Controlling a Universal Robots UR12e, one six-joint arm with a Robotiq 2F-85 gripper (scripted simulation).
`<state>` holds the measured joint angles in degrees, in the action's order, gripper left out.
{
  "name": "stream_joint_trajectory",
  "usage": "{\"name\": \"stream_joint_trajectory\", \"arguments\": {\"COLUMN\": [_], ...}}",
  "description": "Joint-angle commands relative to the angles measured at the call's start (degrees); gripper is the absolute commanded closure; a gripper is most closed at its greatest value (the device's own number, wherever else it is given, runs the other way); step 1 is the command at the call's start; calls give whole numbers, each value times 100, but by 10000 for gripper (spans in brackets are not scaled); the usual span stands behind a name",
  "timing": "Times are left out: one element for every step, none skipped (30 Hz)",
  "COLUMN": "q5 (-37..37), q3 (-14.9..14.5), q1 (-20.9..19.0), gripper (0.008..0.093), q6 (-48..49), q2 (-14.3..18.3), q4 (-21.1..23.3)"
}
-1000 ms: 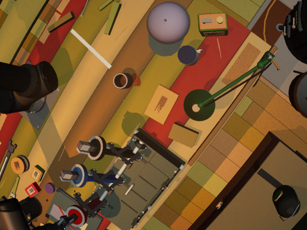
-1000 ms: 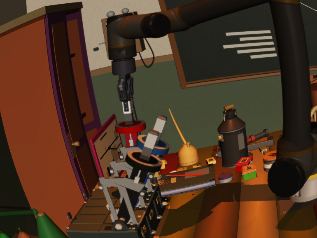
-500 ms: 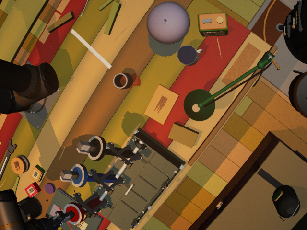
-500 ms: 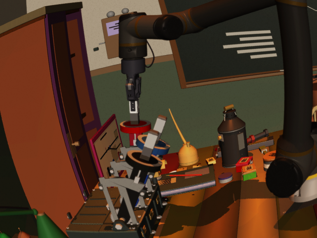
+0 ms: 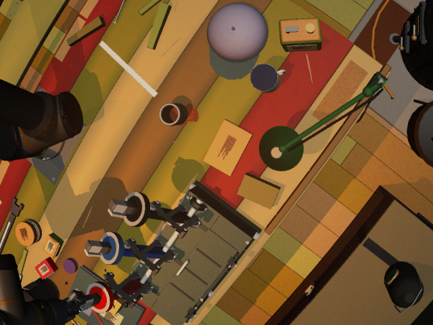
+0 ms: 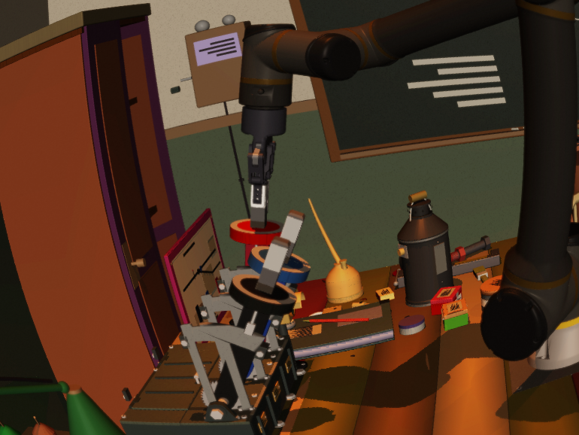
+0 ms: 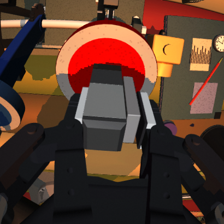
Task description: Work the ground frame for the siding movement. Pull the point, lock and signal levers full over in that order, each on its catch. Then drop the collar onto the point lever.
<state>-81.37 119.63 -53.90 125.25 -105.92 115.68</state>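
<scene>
The red lever (image 5: 99, 297) (image 6: 255, 232) stands at the far end of the ground frame (image 5: 196, 252) (image 6: 224, 356), beside the blue lever (image 5: 112, 247) (image 6: 279, 267) and the black lever (image 5: 136, 209) (image 6: 262, 292). The blue and black levers lean the same way, their grey handles free. The collar (image 5: 173, 114), a short ring, stands on the bench apart from the frame. My gripper (image 5: 81, 301) (image 6: 258, 206) (image 7: 114, 114) is at the red lever's top and is closed around its grey handle (image 7: 105, 109).
A grey dome (image 5: 237, 31) sits at the bench's far side, with a small radio (image 5: 300, 33) and a mug (image 5: 264, 77) near it. A green desk lamp (image 5: 279, 148) stands right of the frame. A dark can (image 6: 423, 253) and an oil can (image 6: 343, 281) stand behind the frame.
</scene>
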Motion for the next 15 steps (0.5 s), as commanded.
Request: {"name": "stream_joint_trajectory", "arguments": {"q5": [13, 37, 61, 86, 110, 135, 160, 186, 211, 236, 262, 288, 314, 339, 365], "q3": [31, 65, 99, 133, 166, 200, 234, 267, 300, 334, 367, 399, 432, 465, 497], "q1": [25, 46, 67, 89, 111, 133, 156, 178, 201, 224, 247, 270, 293, 316, 340], "gripper": [934, 934, 934, 934, 934, 934, 934, 934, 934, 934, 934, 934, 934, 934, 934], "q6": [17, 34, 51, 68, 85, 102, 119, 137, 154, 171, 189, 206, 224, 241, 259], "q2": [-18, -47, -76, -105, -133, -162, -190, -219, -247, -275, -303, -331, -359, -386, -414], "q4": [35, 64, 93, 123, 152, 181, 209, 238, 266, 294, 321, 348, 375, 402, 428]}}
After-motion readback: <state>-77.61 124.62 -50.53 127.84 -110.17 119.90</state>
